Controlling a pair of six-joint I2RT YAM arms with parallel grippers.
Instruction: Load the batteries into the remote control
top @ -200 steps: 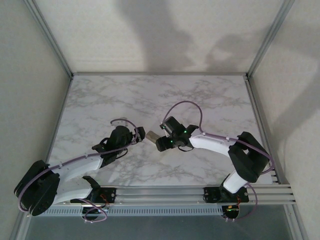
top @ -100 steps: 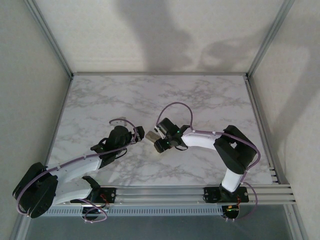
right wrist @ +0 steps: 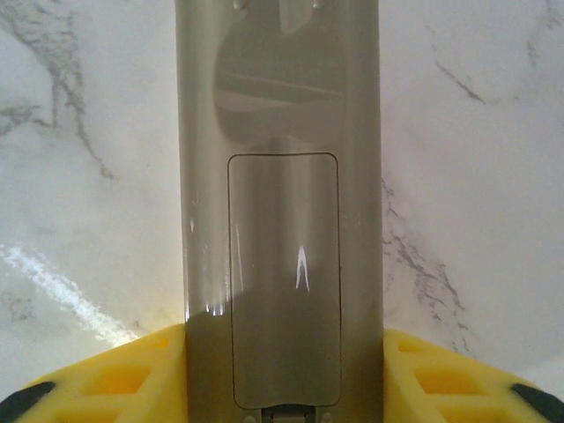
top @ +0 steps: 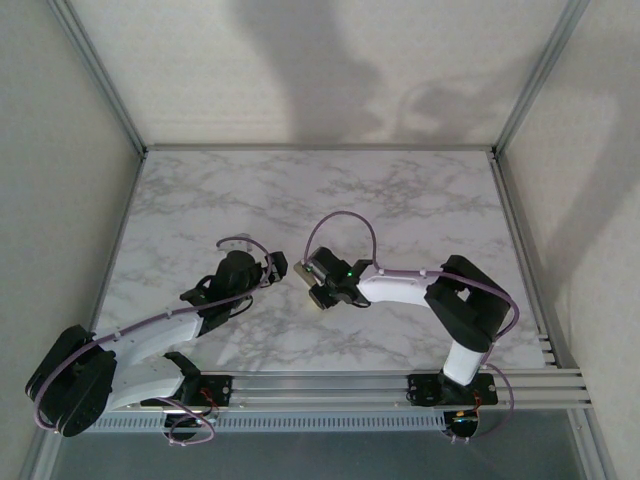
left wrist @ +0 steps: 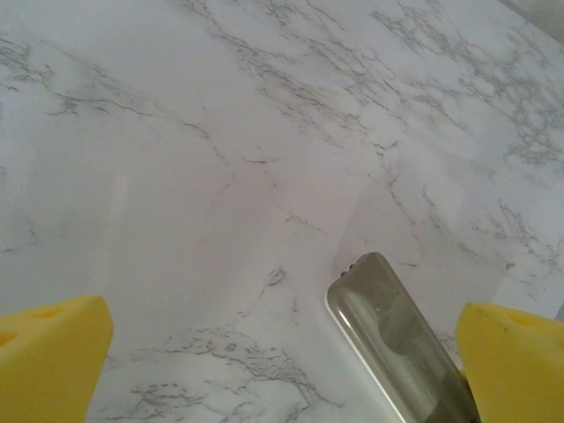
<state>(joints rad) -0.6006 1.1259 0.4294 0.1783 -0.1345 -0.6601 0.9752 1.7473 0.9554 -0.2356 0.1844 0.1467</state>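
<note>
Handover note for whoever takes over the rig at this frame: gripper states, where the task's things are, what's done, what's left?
Left gripper: open and empty; one end of the remote control lies beyond and below its fingers.
Right gripper: fingers pressed against both long sides of the remote control, whose back faces up over the table.
Done: remote gripped. The battery cover is on, so the compartment's contents are hidden.
Left, probably: take the cover off and fit the batteries.

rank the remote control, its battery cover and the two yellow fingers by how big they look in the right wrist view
1. remote control
2. battery cover
3. yellow fingers, cut off by the frame; the two look alike, so unranked
</note>
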